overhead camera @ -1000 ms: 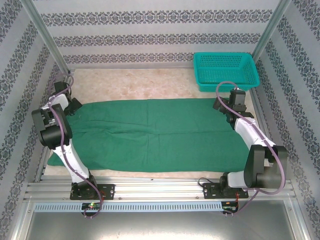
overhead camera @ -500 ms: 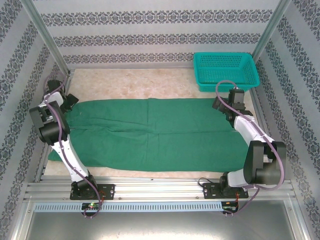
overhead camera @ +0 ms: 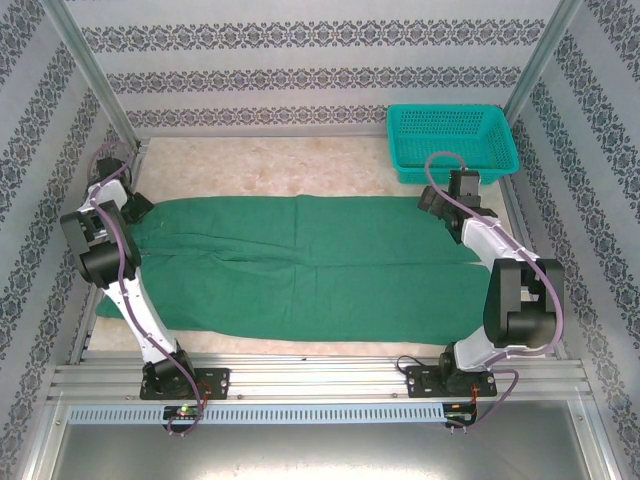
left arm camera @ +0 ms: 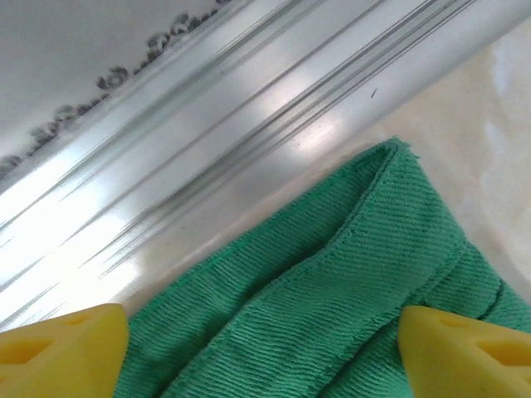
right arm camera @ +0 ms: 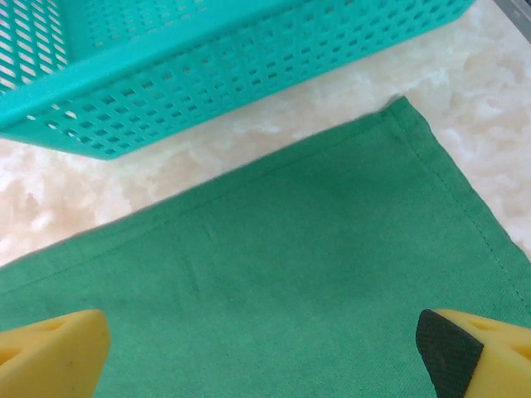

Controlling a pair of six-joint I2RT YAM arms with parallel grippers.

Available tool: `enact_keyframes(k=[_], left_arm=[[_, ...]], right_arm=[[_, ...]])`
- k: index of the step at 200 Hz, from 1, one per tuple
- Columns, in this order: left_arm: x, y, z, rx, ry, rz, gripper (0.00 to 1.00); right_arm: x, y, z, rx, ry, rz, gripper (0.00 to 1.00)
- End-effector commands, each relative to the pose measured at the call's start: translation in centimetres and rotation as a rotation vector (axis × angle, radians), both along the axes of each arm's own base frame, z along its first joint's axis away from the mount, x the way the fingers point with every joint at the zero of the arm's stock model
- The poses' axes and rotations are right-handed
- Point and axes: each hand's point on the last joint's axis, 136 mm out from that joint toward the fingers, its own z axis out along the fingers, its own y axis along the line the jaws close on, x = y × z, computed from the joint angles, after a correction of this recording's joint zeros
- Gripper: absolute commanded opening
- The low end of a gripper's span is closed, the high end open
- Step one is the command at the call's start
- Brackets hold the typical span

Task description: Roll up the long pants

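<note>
Your long pants [overhead camera: 310, 265] lie flat across the bench [overhead camera: 280, 165], long axis left to right. At the far edge, your left hand [overhead camera: 133, 207] sits over the left corner, your right hand [overhead camera: 433, 200] over the right — both spread apart, gripping nothing.

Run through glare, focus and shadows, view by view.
Left wrist: strong glare washes out the aluminium rail, worst toward the lower left, while the weave of the long pants is sharp. Right wrist: even light, with the teal mesh basket and the pants' stitched hem both crisp. Top external: soft, diffuse light, no hard shadows, everything in focus.
</note>
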Motion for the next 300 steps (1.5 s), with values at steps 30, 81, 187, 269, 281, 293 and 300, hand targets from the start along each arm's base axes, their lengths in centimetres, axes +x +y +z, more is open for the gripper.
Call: enact_keyframes(k=[30,81,187,269,281,293,300], left_arm=[[2.0,-0.4,4.8,0.084,-0.085,-0.04,0.89],[4.3,-0.8,2.1,0.041,-0.027,-0.058,0.88],[3.8,-1.5,-0.9,0.011,0.075,-0.08,0.9],[3.1,-1.7,-1.2,0.006,0.105,-0.076,0.0],[2.6,-1.8,-0.9,0.015,0.097,-0.073,0.0],[2.0,-2.0,-0.8,0.015,0.098,-0.072,0.0],[1.6,-2.2,-0.9,0.016,0.105,-0.074,0.0]], right_arm=[[1.3,0.9,2.2,0.014,-0.046,0.013,0.98],[0.8,0.7,1.5,-0.013,-0.028,0.016,0.98],[0.9,0.4,0.9,-0.029,-0.012,0.015,0.98],[0.6,-1.2,0.7,-0.048,0.012,-0.054,0.98],[0.5,-1.5,0.7,-0.051,0.016,-0.07,0.98],[0.0,-2.5,0.4,-0.079,0.041,-0.121,0.98],[-0.7,-3.8,0.0,-0.103,0.08,-0.186,0.98]])
